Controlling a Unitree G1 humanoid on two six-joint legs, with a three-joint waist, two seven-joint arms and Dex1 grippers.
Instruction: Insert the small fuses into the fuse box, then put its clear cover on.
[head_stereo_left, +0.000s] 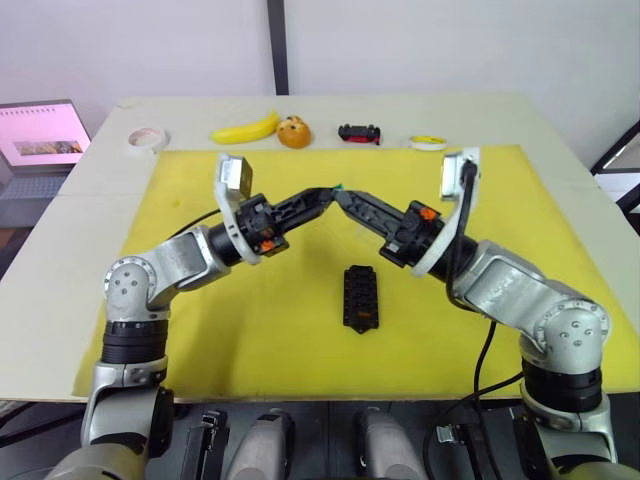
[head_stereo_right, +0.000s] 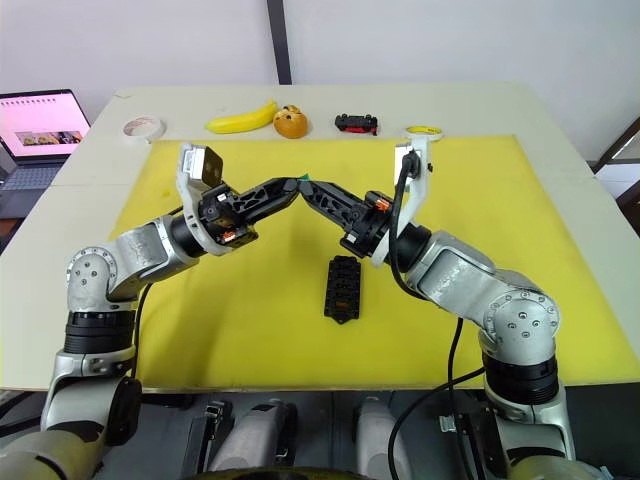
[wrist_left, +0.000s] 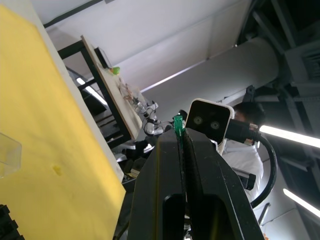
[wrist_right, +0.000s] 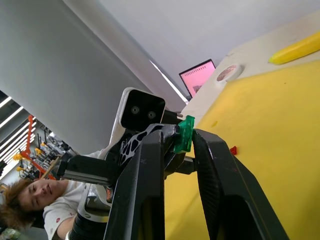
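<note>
White wall (head_stereo_left: 420, 40), beige table (head_stereo_left: 560, 150), ceiling lights (wrist_left: 287, 135)

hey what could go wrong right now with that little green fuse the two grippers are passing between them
1. The green fuse sits at the very fingertips of both the left gripper and right gripper, held in the air above the yellow mat; a mistimed release could drop it.
2. It is tiny, so it may tilt during the handover and then not line up with the fuse box slots.
</note>
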